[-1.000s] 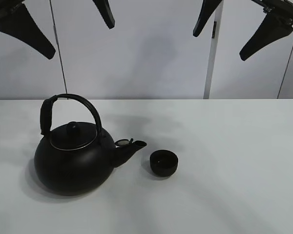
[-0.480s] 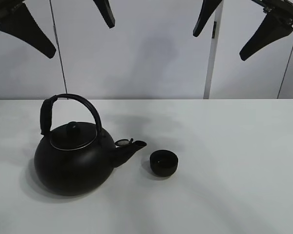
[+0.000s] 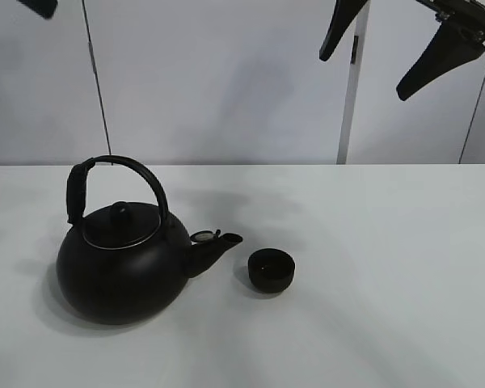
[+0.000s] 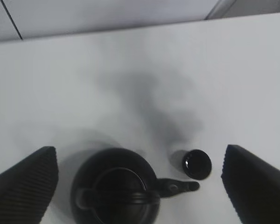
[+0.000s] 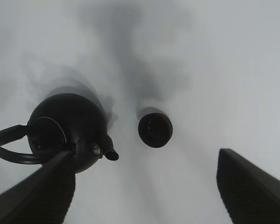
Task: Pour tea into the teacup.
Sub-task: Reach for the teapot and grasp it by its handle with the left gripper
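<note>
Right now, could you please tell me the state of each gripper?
Left gripper: open, holding nothing.
Right gripper: open, holding nothing.

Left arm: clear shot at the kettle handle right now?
Probably yes. The left gripper hangs open above the kettle, whose handle stands upright with nothing over it. The teacup sits apart, just past the spout.

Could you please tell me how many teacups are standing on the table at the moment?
1. The teacup stands upright on the white table, just beyond the spout of the kettle, not touching it. Nothing in view seems to hide another.
</note>
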